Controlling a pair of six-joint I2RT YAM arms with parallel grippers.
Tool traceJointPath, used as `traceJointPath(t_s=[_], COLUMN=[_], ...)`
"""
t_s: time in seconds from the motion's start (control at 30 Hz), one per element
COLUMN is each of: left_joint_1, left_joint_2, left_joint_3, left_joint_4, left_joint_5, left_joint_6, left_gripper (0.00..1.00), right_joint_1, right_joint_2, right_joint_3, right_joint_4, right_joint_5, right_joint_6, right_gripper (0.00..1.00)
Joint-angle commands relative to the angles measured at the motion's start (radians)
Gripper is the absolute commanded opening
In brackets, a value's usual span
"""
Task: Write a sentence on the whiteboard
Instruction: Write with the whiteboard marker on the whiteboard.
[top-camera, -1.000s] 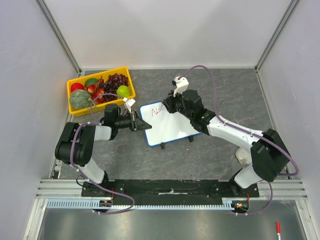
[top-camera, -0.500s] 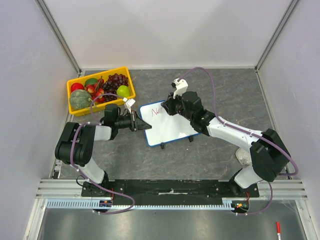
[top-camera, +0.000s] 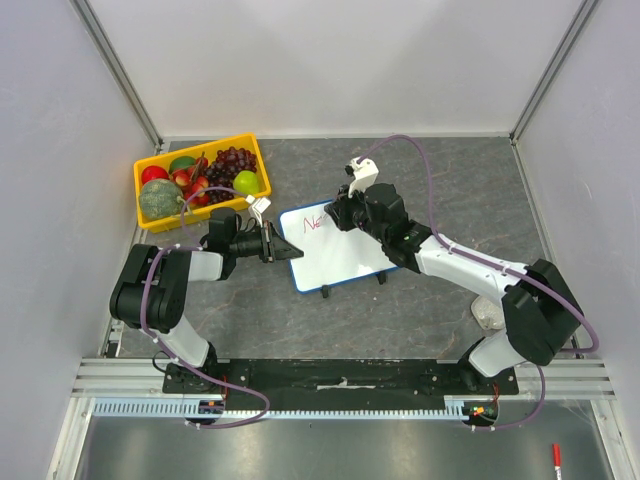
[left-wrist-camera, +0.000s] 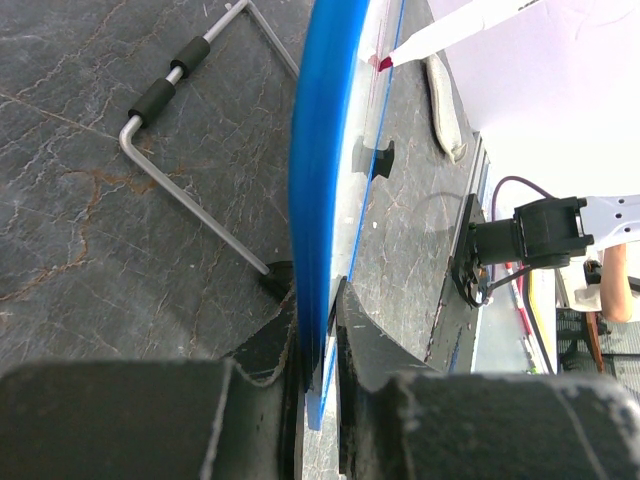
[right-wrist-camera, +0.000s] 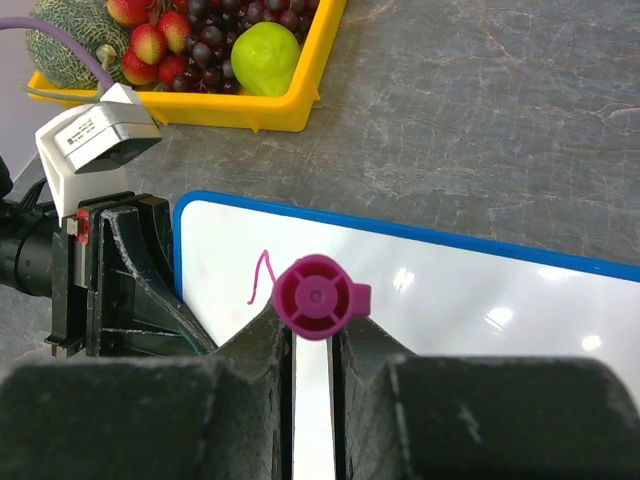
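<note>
**Blue-framed board pinched at its edge, marker tip on its face**

Blue plastic with rounded corners frames the whiteboard, which sits on the dark, stone-veined surface between your two arms, near the yellow tray. Its white face is glossy and throws back small glints of light in the right wrist view.

Your left claw is closed almost fully, its two black fingers pressing either side of the thin frame at the board's left edge. From that wrist you see the board edge-on, so its face is hardly visible. A bent wire stand with black sleeves lies behind it.

Your right claw is clamped narrowly around a marker. The marker's round magenta end faces the wrist camera and hides the tip. The left wrist view shows the reddish tip touching the board's face.

Of the sentence, you have only a few pink-red strokes near the board's far left corner. They read as "Ne" from above. The right wrist view shows one thin squiggle beside the marker.

The tray holds a rough green melon, dark grapes, a green apple and red fruit.
</note>
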Motion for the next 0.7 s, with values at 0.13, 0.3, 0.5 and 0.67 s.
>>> traceJointPath(t_s=[0.13,0.3,0.5,0.67], left_joint_1=[-0.003,-0.003,-0.003,-0.004], left_joint_2=[0.008,0.008,0.008,0.007], left_joint_3=[0.009,0.012,0.012,0.012], left_joint_4=[-0.032,-0.032,-0.032,-0.032], left_joint_5=[-0.063,-0.063,-0.065,-0.065], left_joint_6=[0.064,0.066,0.066,0.067], left_gripper=[0.02,0.02,0.02,0.02], right_joint_1=[-0.009,-0.011,-0.013,-0.016], right_joint_2=[-0.026,-0.046,-0.083,-0.07], right_joint_3=[0.005,0.025,0.04,0.062], right_joint_4=[-0.028,-0.028,-0.025,-0.022], right_joint_5=[0.071,0.05,0.025,0.033], right_joint_6=[-0.026,-0.023,-0.006,-0.005], right_gripper=[0.0,0.0,0.0,0.0])
